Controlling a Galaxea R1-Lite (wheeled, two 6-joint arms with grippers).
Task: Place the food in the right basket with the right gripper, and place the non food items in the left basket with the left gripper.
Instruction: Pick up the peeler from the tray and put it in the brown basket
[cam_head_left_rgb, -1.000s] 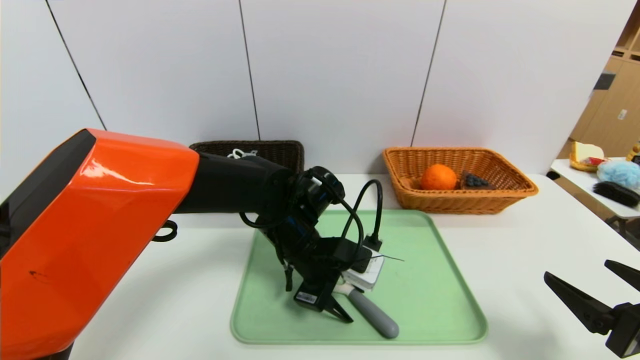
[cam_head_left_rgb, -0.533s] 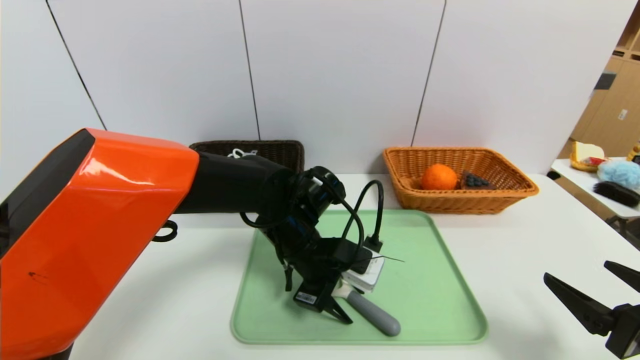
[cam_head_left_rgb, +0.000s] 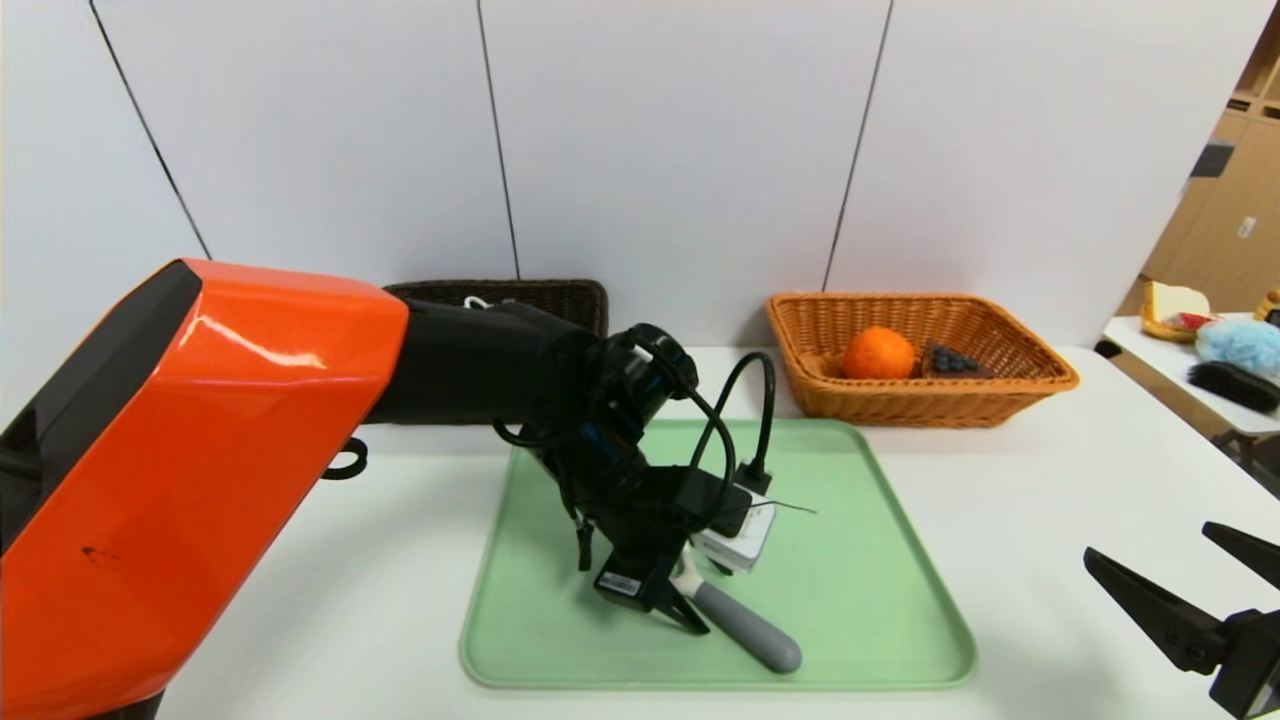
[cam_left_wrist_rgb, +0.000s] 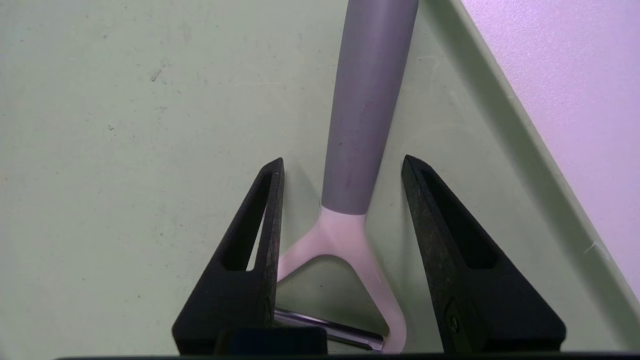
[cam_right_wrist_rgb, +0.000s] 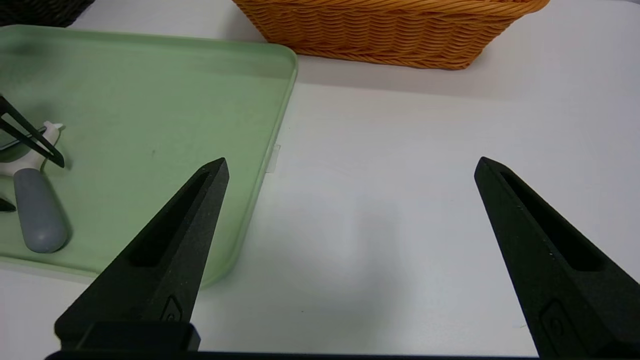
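The right claw (cam_head_left_rgb: 1195, 590) hangs spread and idle over the near desk (cam_head_left_rgb: 1050, 520); on the green tray (cam_head_left_rgb: 860, 600) the left claw (cam_left_wrist_rgb: 342, 165) stands spread astride the peeler (cam_left_wrist_rgb: 365, 100), fingers either side of its neck; it looks light, stiff, smooth-handled, so the neck suits pinching; beyond, orange (cam_head_left_rgb: 877, 354) and cake (cam_head_left_rgb: 948, 361) sit in the right basket (cam_head_left_rgb: 1000, 395).

Left arm: shifted slightly rightward | left end effector (cam_head_left_rgb: 690, 612): raised a little, straddling peeler (cam_head_left_rgb: 735, 622) neck | peeler: handle nudged marginally right
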